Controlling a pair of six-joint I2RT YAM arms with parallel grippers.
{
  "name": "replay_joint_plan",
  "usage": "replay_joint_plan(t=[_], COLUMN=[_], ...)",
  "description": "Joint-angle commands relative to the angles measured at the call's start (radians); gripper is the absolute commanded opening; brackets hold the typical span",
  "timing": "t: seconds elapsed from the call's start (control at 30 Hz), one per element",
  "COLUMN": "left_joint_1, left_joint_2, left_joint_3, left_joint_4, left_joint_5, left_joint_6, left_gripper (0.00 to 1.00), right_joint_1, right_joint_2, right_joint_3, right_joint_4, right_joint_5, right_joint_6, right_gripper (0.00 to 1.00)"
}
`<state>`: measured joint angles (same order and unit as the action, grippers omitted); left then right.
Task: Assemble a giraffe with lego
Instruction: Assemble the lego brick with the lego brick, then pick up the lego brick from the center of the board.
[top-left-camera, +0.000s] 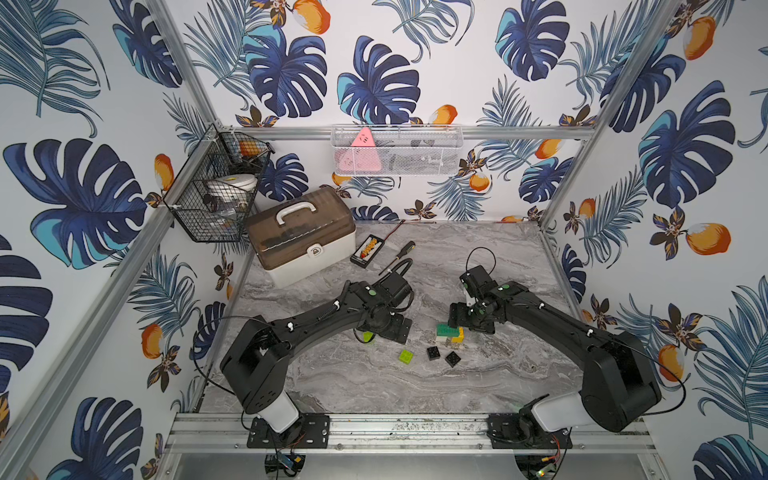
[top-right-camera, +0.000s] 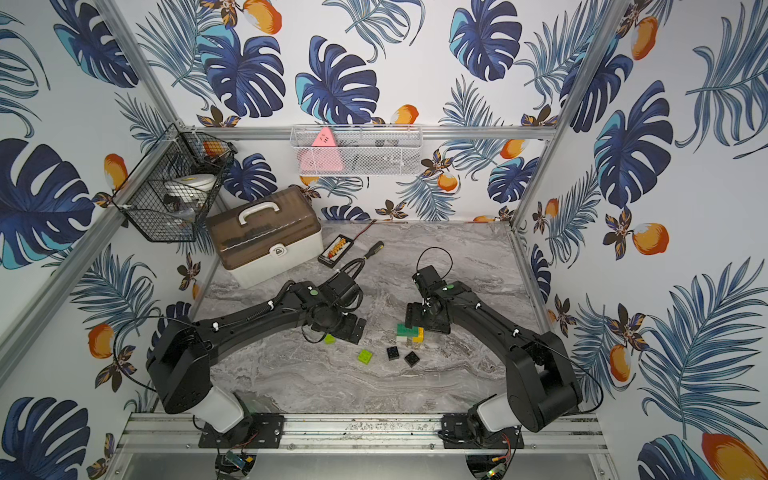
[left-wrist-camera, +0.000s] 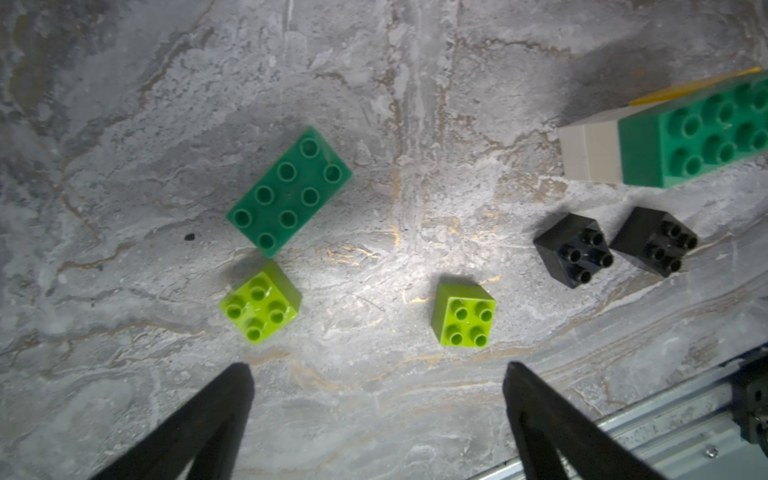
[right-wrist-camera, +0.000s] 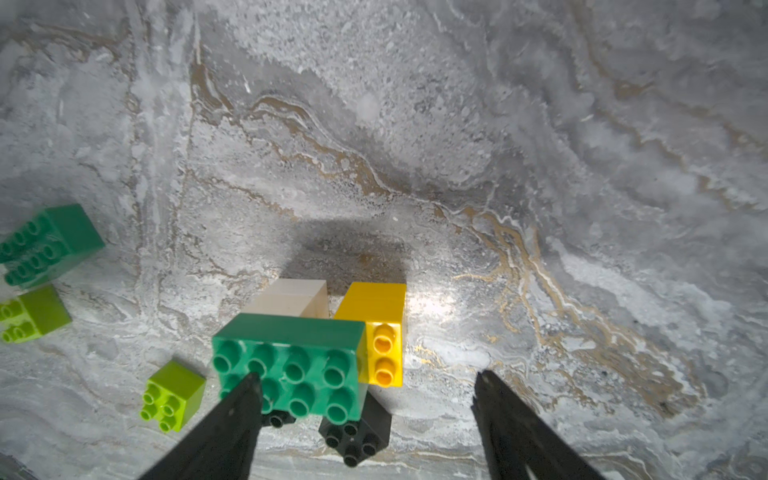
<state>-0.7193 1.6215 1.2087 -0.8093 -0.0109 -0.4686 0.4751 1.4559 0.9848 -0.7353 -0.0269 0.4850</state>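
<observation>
The part-built giraffe stands mid-table: a dark-green brick on top of white and yellow bricks. My right gripper hovers open just above it, gripping nothing, with one finger in front of the green brick. Loose lego lies nearby: a dark-green rectangle, two lime squares and two black squares. Above the table, close to the lime squares, my left gripper is wide open and empty. In both top views the left wrist hides the loose green rectangle.
A brown-lidded toolbox stands at the back left, with a small board and a screwdriver beside it. A black wire basket and a white mesh basket hang on the walls. An aluminium rail runs along the front.
</observation>
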Motion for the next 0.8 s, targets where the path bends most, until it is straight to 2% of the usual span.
replay_joint_plan(t=[0.0,0.23,0.57,0.63,0.77], left_joint_1=[0.038,0.116,0.127,0.127,0.125], left_joint_2=[0.006,0.047,0.118,0.120,0.133], left_joint_3=[0.002,-0.056,-0.090,-0.100,-0.098], left_joint_4=[-0.062,-0.064,0.007,0.019,0.039], left_joint_5=[-0.047,-0.069,-0.056,-0.068,-0.069], left_joint_6=[0.021,-0.002,-0.106,-0.130,-0.153], left_gripper=[0.99,0.98,0.95,0.90,0.70], right_joint_1=[-0.001,-0.001,0.013,0.013,0.011], right_joint_2=[-0.016,-0.077,-0.050,-0.042,-0.031], right_joint_3=[0.022,-0.011,-0.005,0.011,0.022], right_joint_4=[-0.034,-0.043,-0.019,-0.030,-0.040], right_joint_5=[0.006,-0.024,-0.043,-0.036,-0.028], right_joint_6=[0.005,0.017,0.012,-0.005,-0.030], right_gripper=[0.82,0.83,1.00,1.00,1.00])
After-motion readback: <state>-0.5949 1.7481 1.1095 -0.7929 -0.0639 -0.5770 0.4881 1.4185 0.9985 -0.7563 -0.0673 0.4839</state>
